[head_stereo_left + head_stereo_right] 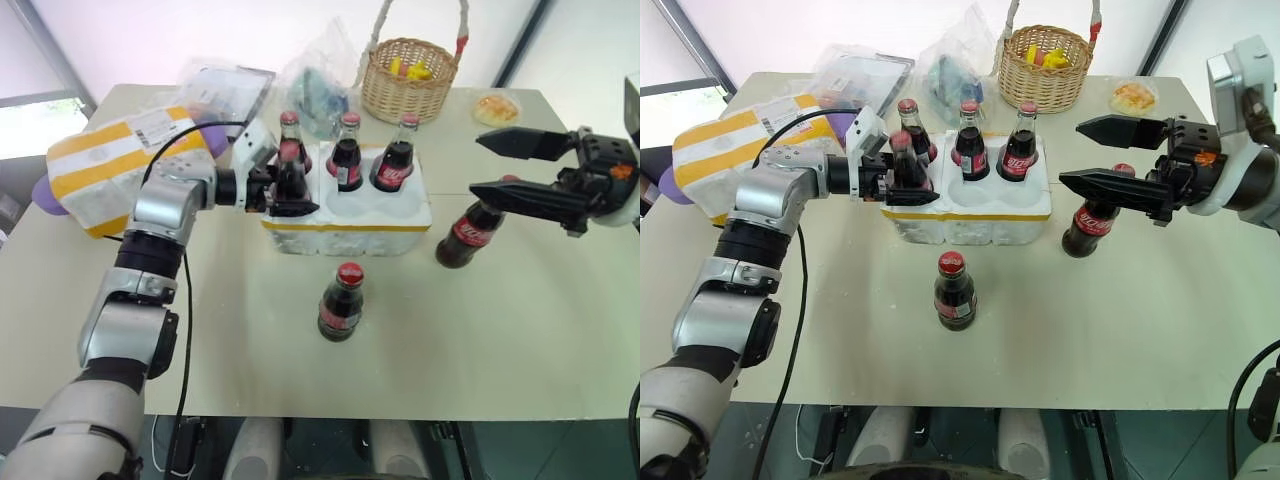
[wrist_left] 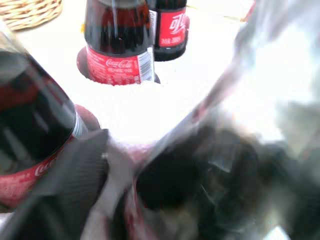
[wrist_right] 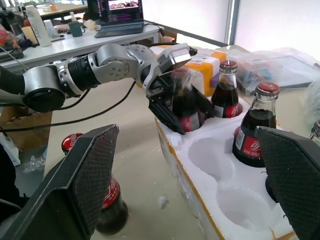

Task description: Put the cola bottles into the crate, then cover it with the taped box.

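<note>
At the crate's (image 1: 345, 222) front-left well, your left gripper (image 1: 292, 190) has a cola bottle (image 1: 902, 160) standing between its fingers, its base down in the foam. The wrist view is too blurred to show contact, so you cannot tell from these frames whether that claw is clenched on the glass or already released. Judge it as the moment of letting go of bottle number four.

Along the crate's back row, three more bottles stand upright in their wells: back-left (image 1: 289, 130), back-middle (image 1: 347, 152) and back-right (image 1: 397, 155). The front-middle and front-right wells are bare foam.

Two bottles are still outside. One (image 1: 341, 303) stands upright on the table (image 1: 520, 350) just in front of the crate, opposite the middle well. The other (image 1: 468, 232) stands to the right of the crate, below your right gripper (image 1: 497, 165), whose fingers are spread wide and hold nothing.

So you are about two thirds through the loading step. Next, draw the left gripper straight back from the crate without tipping the bottle it has placed or its back-row neighbour, which sits very close. Then bring the right gripper down around the bottle to the crate's right, and set it in the front-right well.

Left of the crate, behind your left arm, the taped box (image 1: 110, 160) lies waiting, near but not touching. Behind the crate sit a wicker basket (image 1: 408, 80) and some plastic bags (image 1: 318, 75); neither is in your way.
</note>
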